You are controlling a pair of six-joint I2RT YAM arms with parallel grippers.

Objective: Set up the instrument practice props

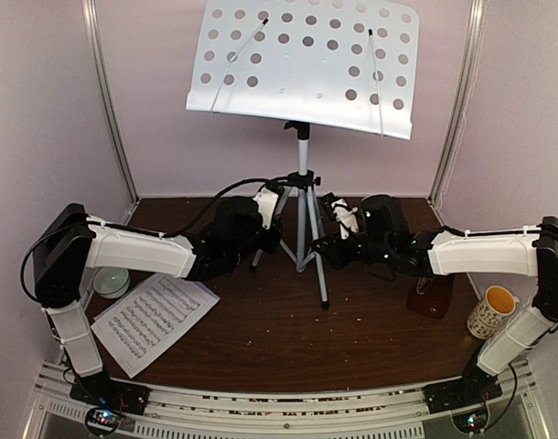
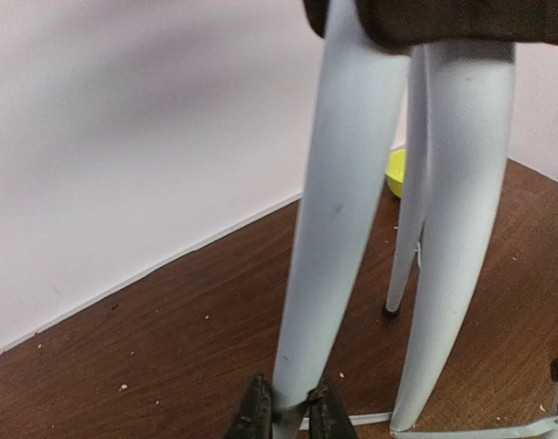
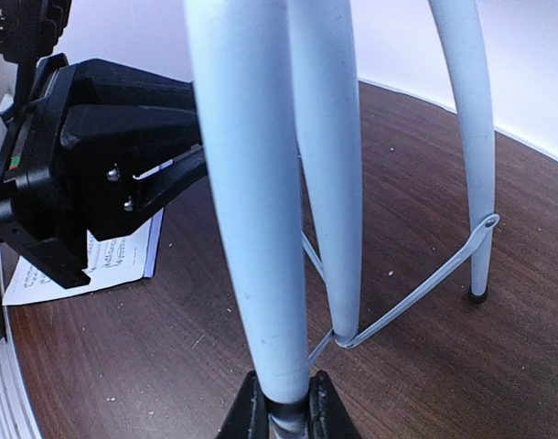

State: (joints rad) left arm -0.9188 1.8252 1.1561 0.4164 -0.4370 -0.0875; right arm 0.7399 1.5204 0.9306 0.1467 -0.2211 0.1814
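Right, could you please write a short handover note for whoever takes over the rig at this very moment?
Left gripper: shut on a leg of the music stand, low down.
Right gripper: closed on a leg too, apparently a different one.
Things: the stand is upright at the back of the table, its desk bare. The sheet music lies flat at front left. The metronome is on the right, partly hidden by the right arm.
Done: stand erected.
Left: release the legs and put the sheet music on the desk.
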